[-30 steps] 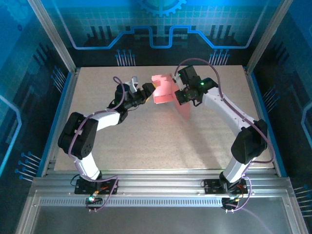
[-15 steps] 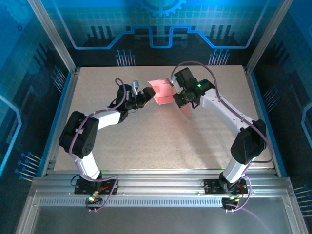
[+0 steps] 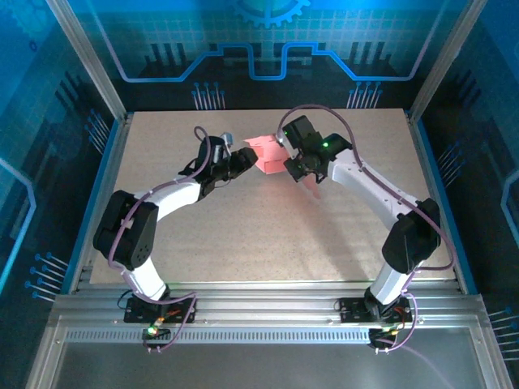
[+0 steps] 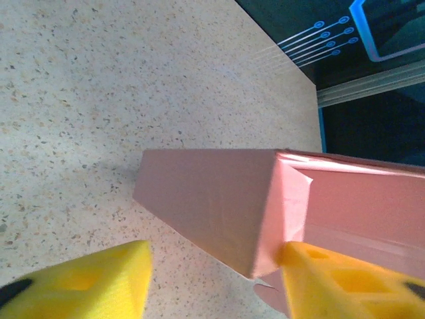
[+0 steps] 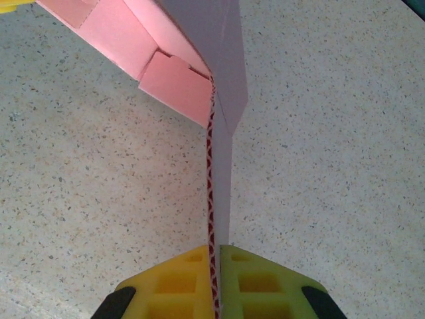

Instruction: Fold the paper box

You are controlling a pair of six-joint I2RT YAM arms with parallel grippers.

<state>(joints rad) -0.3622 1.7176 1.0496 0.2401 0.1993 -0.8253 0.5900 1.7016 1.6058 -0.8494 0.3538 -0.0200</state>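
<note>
The pink thin-card paper box (image 3: 269, 154), part-formed into a rectangular sleeve with flaps loose, appears to be held clear above the far middle of the speckled beige table (image 3: 243, 235). To the box's right, the right claw (image 5: 214, 256) is clamped on one hanging flap, which is pinched edge-on between its yellow pads. At the box's left end, the left claw (image 3: 242, 160) stands partly open astride a bottom corner. One yellow finger (image 4: 86, 279) is apart from the card and the other (image 4: 339, 272) sits against the box's end panel. To do this step well, I judge the left claw should take the folded edge squarely, not the corner tip. The right claw should keep its flap taut so the sleeve cannot skew or crush.
</note>
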